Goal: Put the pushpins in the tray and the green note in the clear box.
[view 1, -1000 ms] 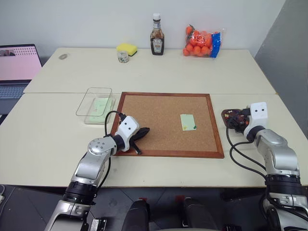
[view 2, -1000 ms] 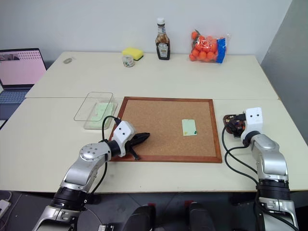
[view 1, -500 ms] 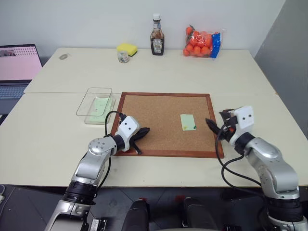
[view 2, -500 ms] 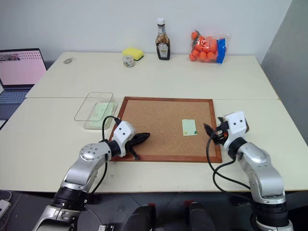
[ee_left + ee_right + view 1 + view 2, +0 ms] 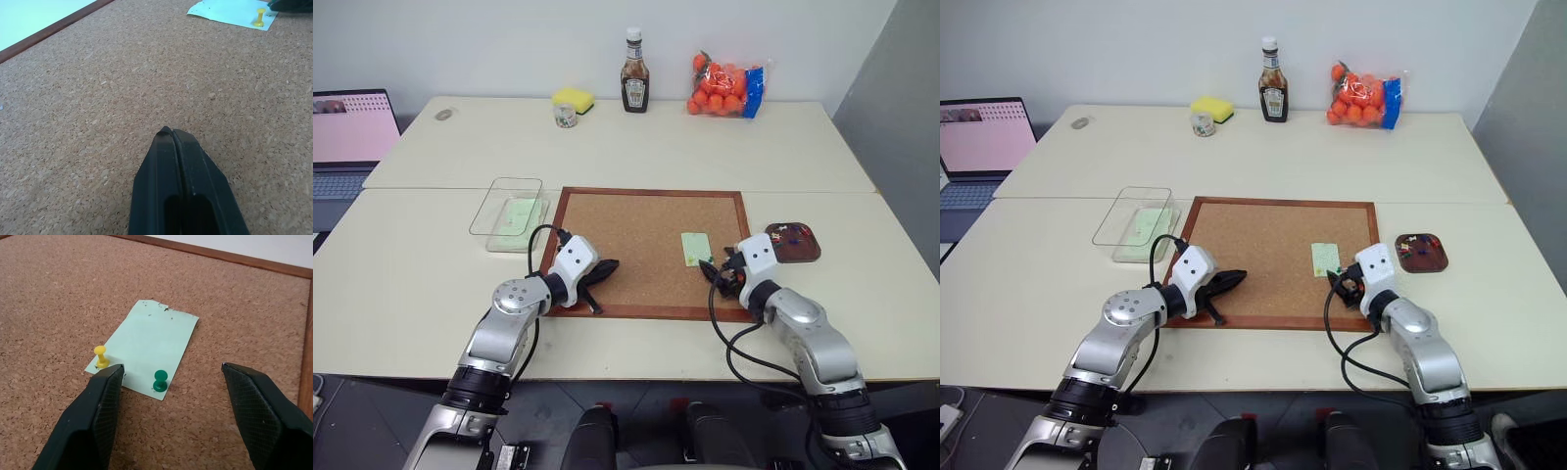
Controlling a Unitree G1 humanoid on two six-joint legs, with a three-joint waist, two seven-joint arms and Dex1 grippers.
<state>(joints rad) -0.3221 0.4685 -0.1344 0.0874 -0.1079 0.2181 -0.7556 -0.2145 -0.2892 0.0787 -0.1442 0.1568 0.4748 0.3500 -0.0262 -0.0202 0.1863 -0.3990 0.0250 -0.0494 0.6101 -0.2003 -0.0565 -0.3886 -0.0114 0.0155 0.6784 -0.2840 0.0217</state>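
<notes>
Head view, board: we see the corkboard lying flat on the pale surface, with the green note pinned on its right part.
Head view, clear box: the clear box sits just beside the board's left frame, with a pale green slip inside.
Head view, tray: the tray lies on the surface just right of the board, with small colourful bits inside.
Head view, left pincer: the left pincer is over the board's near left corner, its jaws shut with nothing between them.
Head view, right pincer: the right pincer is over the board's near right part, just beside the note's near edge.
Head view, background: a sauce bottle, a yellow sponge, a bag of oranges and a laptop stand along the far and left sides.
Left wrist view: we note the black fingers pressed together above bare cork; the note lies well ahead.
Right wrist view: the jaws stand wide apart and hold nothing. The pushpins, one green and one yellow, stand in the note's near edge. The yellow one is close to one fingertip; the green one is between the two fingers.
</notes>
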